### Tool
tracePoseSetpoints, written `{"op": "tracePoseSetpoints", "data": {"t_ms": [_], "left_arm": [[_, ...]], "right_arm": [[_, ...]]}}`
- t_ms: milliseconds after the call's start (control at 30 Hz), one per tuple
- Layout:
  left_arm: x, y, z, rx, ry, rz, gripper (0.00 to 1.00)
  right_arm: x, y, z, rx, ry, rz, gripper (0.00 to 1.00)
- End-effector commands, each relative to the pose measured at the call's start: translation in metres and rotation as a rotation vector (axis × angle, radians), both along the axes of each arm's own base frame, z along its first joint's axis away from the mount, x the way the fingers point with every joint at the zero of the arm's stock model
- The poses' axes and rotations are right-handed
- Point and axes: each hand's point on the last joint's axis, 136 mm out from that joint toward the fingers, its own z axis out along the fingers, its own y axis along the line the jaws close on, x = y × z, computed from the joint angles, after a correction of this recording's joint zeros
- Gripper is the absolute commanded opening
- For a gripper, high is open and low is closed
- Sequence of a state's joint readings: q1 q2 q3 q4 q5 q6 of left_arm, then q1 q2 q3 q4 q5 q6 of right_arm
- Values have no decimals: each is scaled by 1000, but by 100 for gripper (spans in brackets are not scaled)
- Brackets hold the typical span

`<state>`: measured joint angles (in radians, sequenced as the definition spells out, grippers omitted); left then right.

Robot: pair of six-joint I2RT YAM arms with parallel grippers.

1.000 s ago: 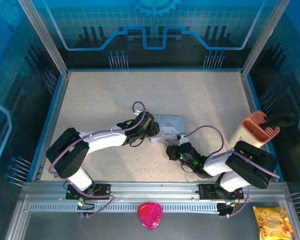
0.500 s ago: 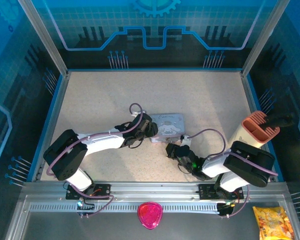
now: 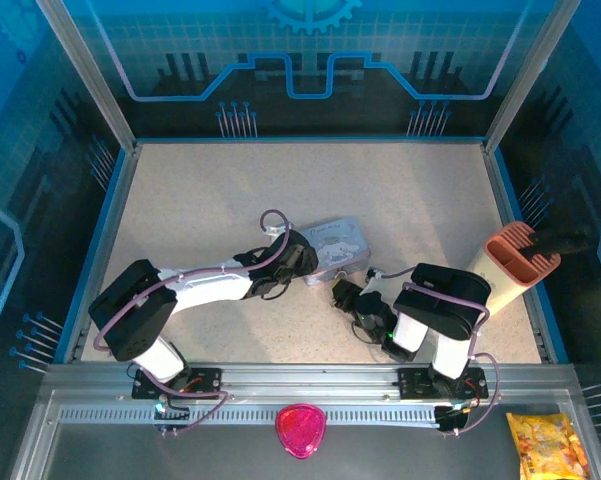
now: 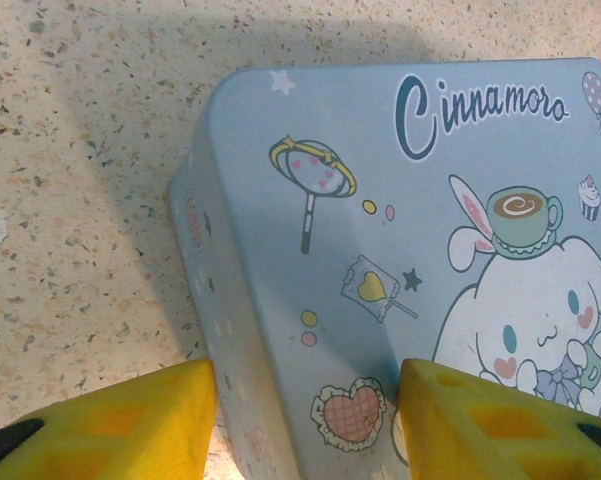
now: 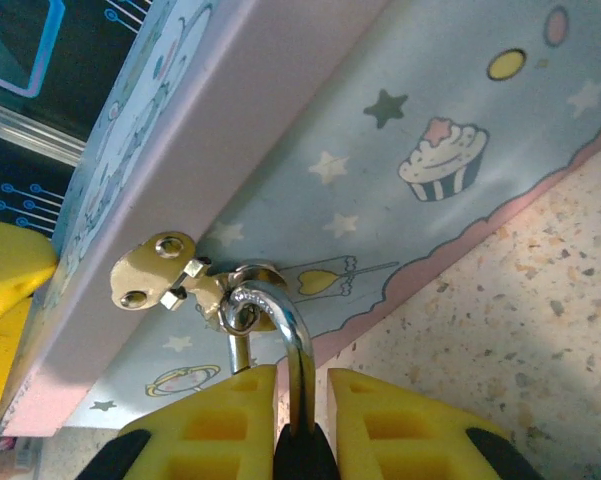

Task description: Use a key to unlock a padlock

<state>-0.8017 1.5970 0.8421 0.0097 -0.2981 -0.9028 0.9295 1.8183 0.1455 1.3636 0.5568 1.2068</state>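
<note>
1. A pale blue cartoon tin [image 3: 336,247] lies near the middle of the speckled worktop [image 3: 230,190], turned at a slant, with both arms reaching in to it.
2. The padlock [image 5: 300,447] hangs from the tin's front wall. Its thin silver shackle [image 5: 298,345] is hooked through the ring of a small brass clasp [image 5: 156,270] just under the lid's edge.
3. The right gripper [image 5: 302,385] points up at that wall. Its yellow jaws are clenched on the padlock, with the shackle's legs and the dark body squeezed in the narrow gap between them.
4. From above, the right gripper [image 3: 344,293] sits just beside the tin's near long side. The padlock itself is too small to make out there.
5. The left gripper [image 3: 301,259] is at the tin's left end. In the left wrist view its gripper [image 4: 307,418] has the jaws about half open.
6. One yellow finger [image 4: 130,420] stands beside the tin's side wall, and the other is over the printed lid, so the corner of the tin [image 4: 280,200] lies between them. Whether either finger touches the tin cannot be told.
7. A salmon-coloured holder [image 3: 520,256] stands at the right edge of the worktop, well apart from the tin.
8. A pink dish [image 3: 300,430] and a yellow snack bag [image 3: 546,446] lie on the metal rail in front of the arm bases.
</note>
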Motion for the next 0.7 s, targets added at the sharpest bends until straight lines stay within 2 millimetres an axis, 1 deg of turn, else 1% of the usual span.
{"op": "tracePoseSetpoints", "data": {"t_ms": [0,100,233,400,500,667], "left_arm": [[-36,24,-44,136,151,-15,51],[-36,28,-42,138,138,4,51],[-36,28,-41,138,131,7,50],[-37,21,-41,139,136,-7,50],[-37,21,-43,139,138,-6,50],[-36,19,-42,135,135,-10,50]], "right_arm": [[10,-7,11,63,-27,-61,0],[12,-12,14,70,-33,-79,0],[18,-21,14,105,-13,-103,0],[23,-18,18,140,-13,-103,0],[24,-17,25,151,-28,-97,0],[22,-23,35,169,-44,-107,0]]}}
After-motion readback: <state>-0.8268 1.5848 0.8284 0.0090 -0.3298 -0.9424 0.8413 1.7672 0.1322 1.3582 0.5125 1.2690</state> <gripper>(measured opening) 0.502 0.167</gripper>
